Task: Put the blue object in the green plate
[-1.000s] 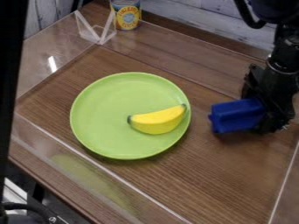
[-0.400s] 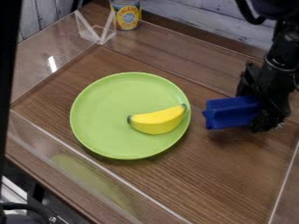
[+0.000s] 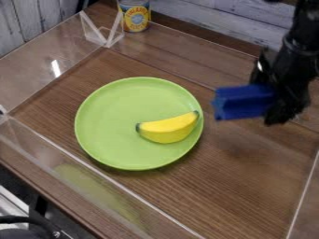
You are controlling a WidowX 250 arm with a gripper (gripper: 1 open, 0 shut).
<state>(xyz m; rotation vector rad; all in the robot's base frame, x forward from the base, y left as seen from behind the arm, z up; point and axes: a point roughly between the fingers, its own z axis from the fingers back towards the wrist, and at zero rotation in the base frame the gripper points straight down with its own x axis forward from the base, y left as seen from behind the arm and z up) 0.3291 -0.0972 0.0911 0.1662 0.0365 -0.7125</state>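
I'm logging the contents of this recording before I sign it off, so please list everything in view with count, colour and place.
plate: one, lime green, on the wooden table
banana: one, yellow, on the plate, toward its right side in the picture
block: one, deep blue, held in the jaws, to the right of the plate in the picture
can: one, yellow and blue label, at the back of the table
table: one, brown wood, under the plate
wall: one, whitish boards, behind the table
robot arm with jaws: one, black, at the right of the picture, jaws closed on the block
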